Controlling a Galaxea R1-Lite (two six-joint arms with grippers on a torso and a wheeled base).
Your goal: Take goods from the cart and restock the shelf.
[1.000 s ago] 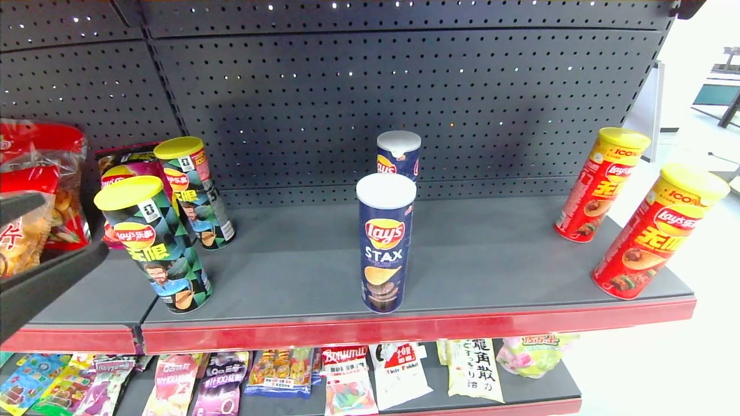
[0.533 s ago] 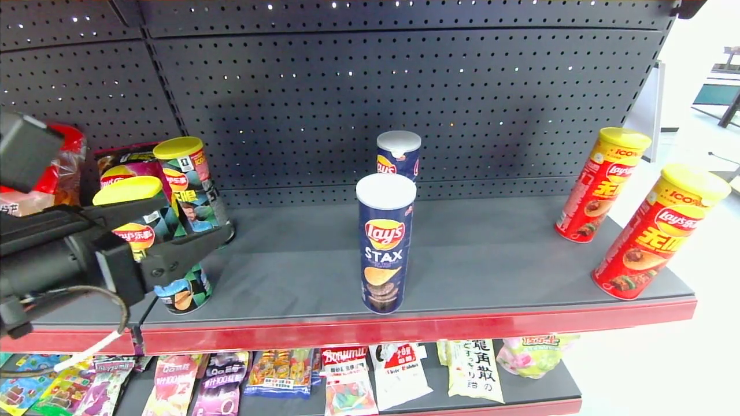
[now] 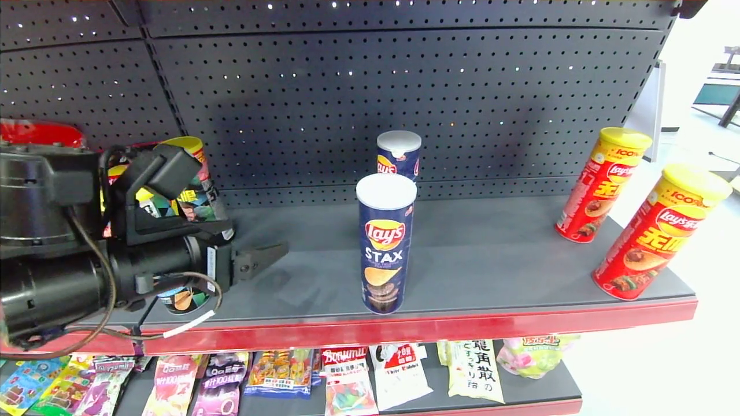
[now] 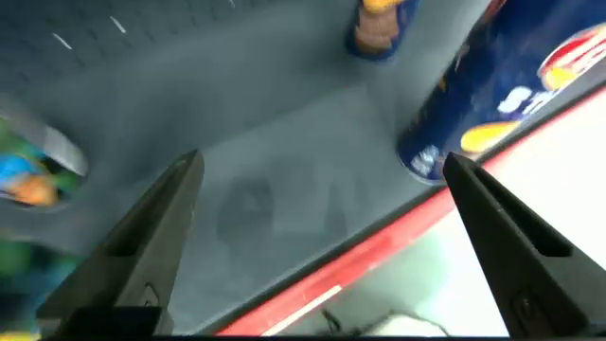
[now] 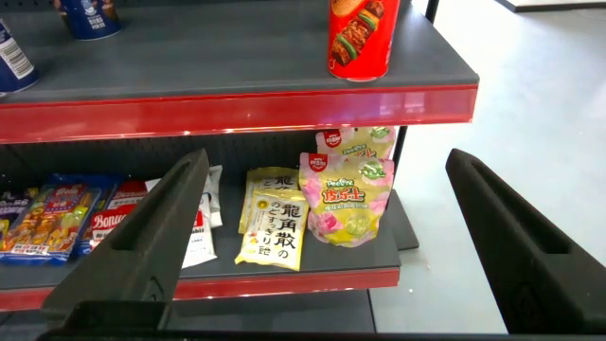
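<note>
Upper shelf point(image 3: 474, 260): is carrying six upright snack cans in front of a perforated back panel point(image 3: 404, 104).
Front blue can point(image 3: 384, 242): is standing near the red front lip, mid-shelf, white lid on; its contents are not showing.
Rear blue can point(image 3: 399, 153): is standing directly behind it, close to the back panel, lid on.
Front red can point(image 3: 659, 234): is standing at the right end by the lip, yellow lid on.
Rear red can point(image 3: 601, 185): is standing just behind and inward of it, yellow lid on.
Front patterned can point(image 3: 182, 300): is standing at the left, mostly hidden by the left arm.
Rear patterned can point(image 3: 205, 193): is standing behind it, partly hidden, yellow lid on.
Left pincer point(image 3: 272, 254): is hanging just above bare shelf between the patterned cans and the front blue can; in its wrist view point(image 4: 322, 161) the fingers are spread wide and gripping nothing.
Right pincer point(image 5: 327, 156): is hanging low in front of the shelving, fingers spread wide, gripping nothing.
Lower shelf point(image 5: 312, 279): is holding flat snack packets point(image 3: 347, 375) lying in a row.
</note>
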